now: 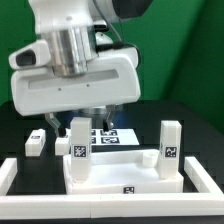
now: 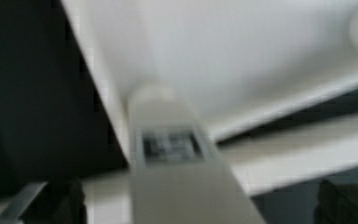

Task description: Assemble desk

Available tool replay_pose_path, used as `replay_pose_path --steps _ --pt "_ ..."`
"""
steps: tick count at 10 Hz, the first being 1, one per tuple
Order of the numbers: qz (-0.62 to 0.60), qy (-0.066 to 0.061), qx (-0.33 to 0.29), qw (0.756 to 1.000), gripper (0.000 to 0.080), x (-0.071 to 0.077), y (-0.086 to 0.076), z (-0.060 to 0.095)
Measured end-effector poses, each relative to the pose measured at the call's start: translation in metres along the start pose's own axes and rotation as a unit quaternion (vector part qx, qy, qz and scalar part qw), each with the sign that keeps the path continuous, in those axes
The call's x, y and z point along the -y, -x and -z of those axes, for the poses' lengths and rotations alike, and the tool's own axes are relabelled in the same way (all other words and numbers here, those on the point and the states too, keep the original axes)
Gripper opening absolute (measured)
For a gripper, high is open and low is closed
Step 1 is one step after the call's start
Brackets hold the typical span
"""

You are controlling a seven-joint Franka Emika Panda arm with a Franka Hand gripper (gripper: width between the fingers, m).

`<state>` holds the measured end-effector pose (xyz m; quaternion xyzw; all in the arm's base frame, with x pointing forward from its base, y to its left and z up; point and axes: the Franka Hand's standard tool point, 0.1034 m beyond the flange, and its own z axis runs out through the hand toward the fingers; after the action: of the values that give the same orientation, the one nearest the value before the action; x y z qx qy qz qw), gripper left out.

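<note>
Tabletop (image 1: 120,175) near front edge of table (image 1: 14,135); upright leg (image 1: 78,142), blurred in wrist view, between gripper (image 1: 84,120) jaws standing apart

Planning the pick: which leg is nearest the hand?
The upright leg at the tabletop's corner on the exterior view's left, just below the hand; the other upright leg stands at that view's right.

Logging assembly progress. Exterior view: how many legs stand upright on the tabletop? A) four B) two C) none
B: the left leg and the right leg stand upright at the ends of the tabletop, while a loose leg lies off it at the exterior view's left.
</note>
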<state>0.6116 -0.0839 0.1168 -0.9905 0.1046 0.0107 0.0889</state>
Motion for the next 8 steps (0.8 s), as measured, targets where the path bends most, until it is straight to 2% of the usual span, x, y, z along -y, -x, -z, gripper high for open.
replay_pose_path --steps 1,2,4,5,6,8 --pt "0.000 0.000 -0.008 1.000 0.0649 -0.0003 -0.0067 0.0046" --pt "0.001 0.000 -0.007 1.000 0.0649 0.0010 -0.0061 0.0032" --pt "0.001 0.000 -0.007 1.000 0.0388 0.0006 -0.0061 0.0031" --pt "0.000 0.000 -0.007 1.000 0.0388 0.0007 -0.0061 0.0030" --pt "-0.006 0.000 -0.007 1.000 0.0288 0.0012 -0.0059 0.0026" --pt "-0.047 -0.002 -0.007 0.999 0.0288 0.0019 -0.0059 0.0023"
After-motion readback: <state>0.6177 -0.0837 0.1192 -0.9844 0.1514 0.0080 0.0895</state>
